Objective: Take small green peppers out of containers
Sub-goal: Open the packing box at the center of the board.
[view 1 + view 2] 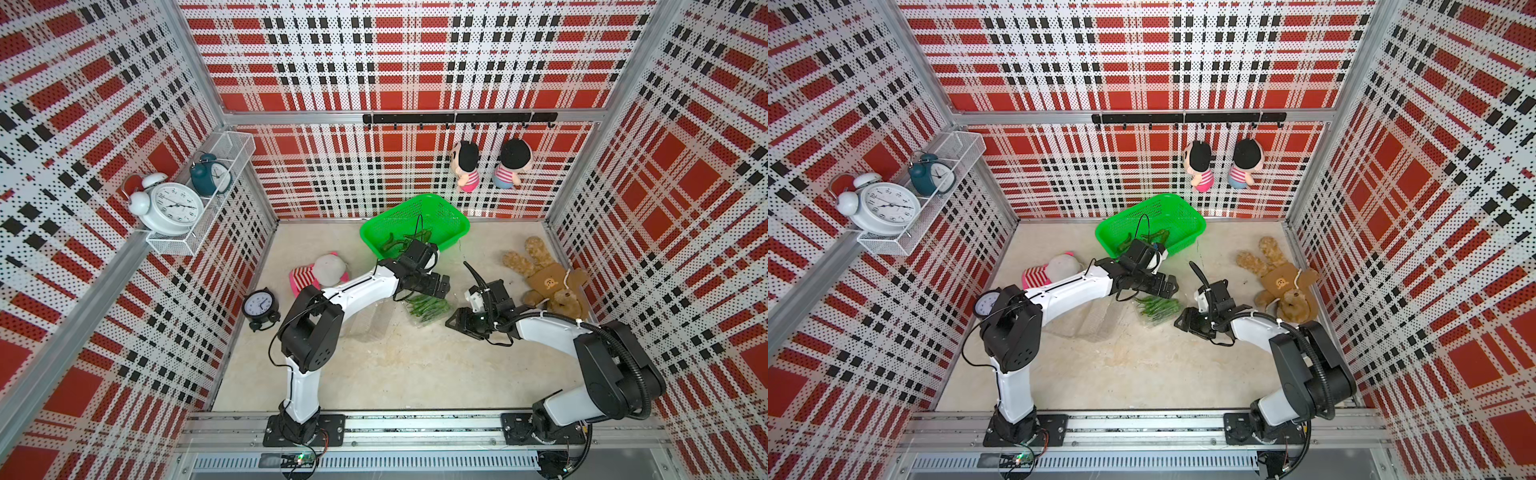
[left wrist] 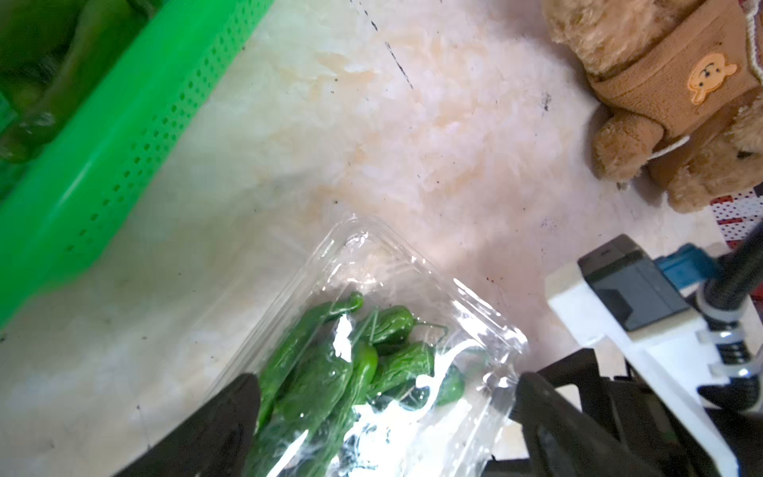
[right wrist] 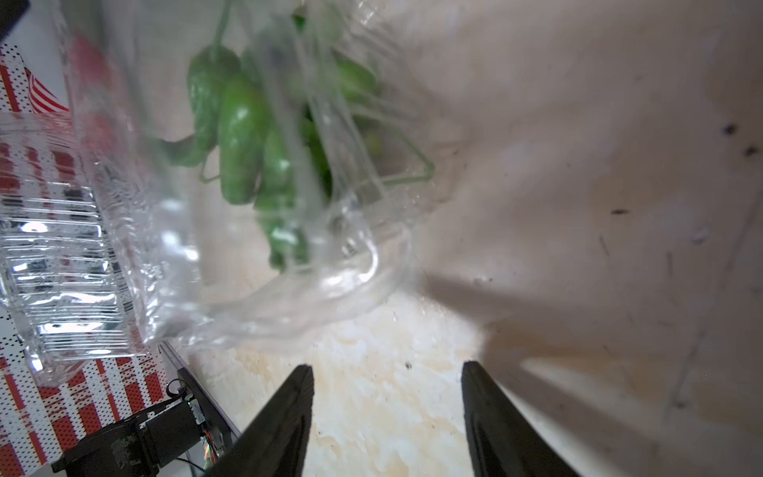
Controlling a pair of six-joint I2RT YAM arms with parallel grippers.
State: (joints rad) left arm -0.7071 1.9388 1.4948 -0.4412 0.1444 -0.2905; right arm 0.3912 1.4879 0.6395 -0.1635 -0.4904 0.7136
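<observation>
Jaws stand wide apart on the left gripper (image 2: 388,413), holding nothing. They are poised above and astride a clear container (image 2: 413,285) that rests on the tabletop. Small green peppers (image 2: 322,371) are packed inside it under glaring clear plastic; whether the lid is latched cannot be told. In the left wrist view the pods lie lengthwise between the two fingers and point away from the wrist, so closing would squeeze across their width.

Just beside the same container, on its side nearer the robot's base, the right gripper (image 3: 388,396) is about half open and empty. Bare table shows between its fingers, and the peppers (image 3: 239,136) lie ahead of the tips, blurred behind plastic. The right gripper looks nearer and better placed for the next grasp.

In both top views a second clear container (image 1: 365,322) lies partly under the left forearm and looks empty.

Farther back, toward the rear wall, a bright green basket (image 1: 432,212) holds a few loose peppers (image 1: 395,243).
</observation>
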